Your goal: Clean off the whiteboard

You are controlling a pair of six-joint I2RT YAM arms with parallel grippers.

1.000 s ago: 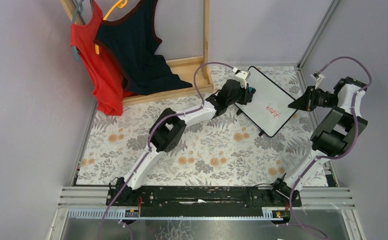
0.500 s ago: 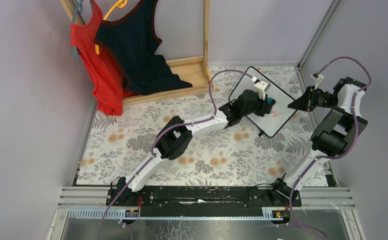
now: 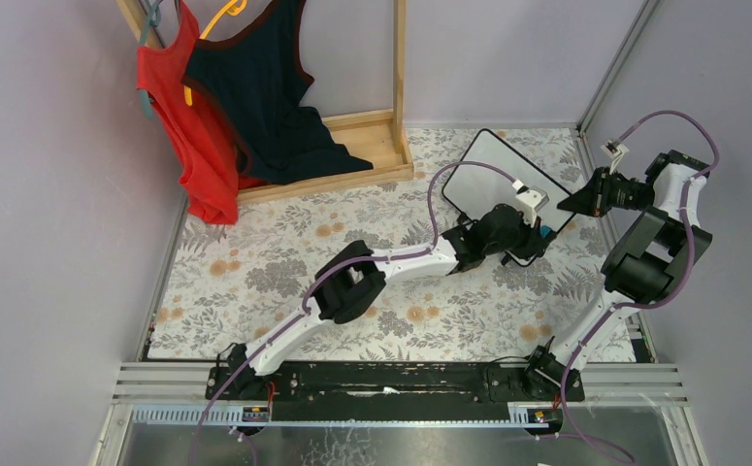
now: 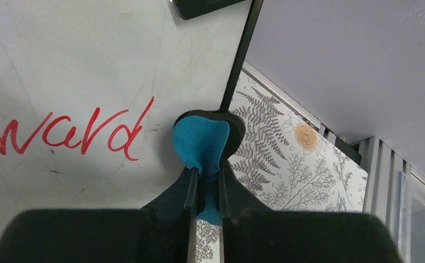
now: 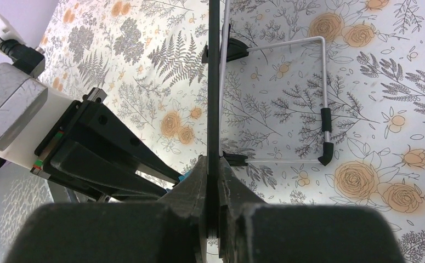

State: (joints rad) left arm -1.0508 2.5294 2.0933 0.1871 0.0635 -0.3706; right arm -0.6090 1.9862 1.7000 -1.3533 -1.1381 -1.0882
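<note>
The whiteboard point(image 3: 489, 177) stands tilted at the back right of the table. My right gripper point(image 3: 568, 205) is shut on its right edge, and the right wrist view shows the board edge-on point(image 5: 214, 82) between the jaws of that gripper point(image 5: 214, 164). My left gripper point(image 3: 540, 234) is shut on a small blue eraser point(image 3: 546, 231) at the board's lower right edge. In the left wrist view the eraser point(image 4: 202, 143) rests against the black frame point(image 4: 242, 55), pinched by the left gripper point(image 4: 205, 174). Red writing "ward" point(image 4: 67, 132) shows on the whiteboard point(image 4: 89, 55) left of the eraser.
A wooden rack point(image 3: 372, 146) with a red top point(image 3: 182, 116) and a dark top point(image 3: 265, 87) stands at the back left. The board's wire stand point(image 5: 322, 82) rests on the floral tablecloth point(image 3: 284, 262). Walls and a metal post point(image 3: 614, 68) close in at the right.
My left gripper swept the eraser from the board's left part across its face to the lower right edge. The right gripper and the board stayed put.
</note>
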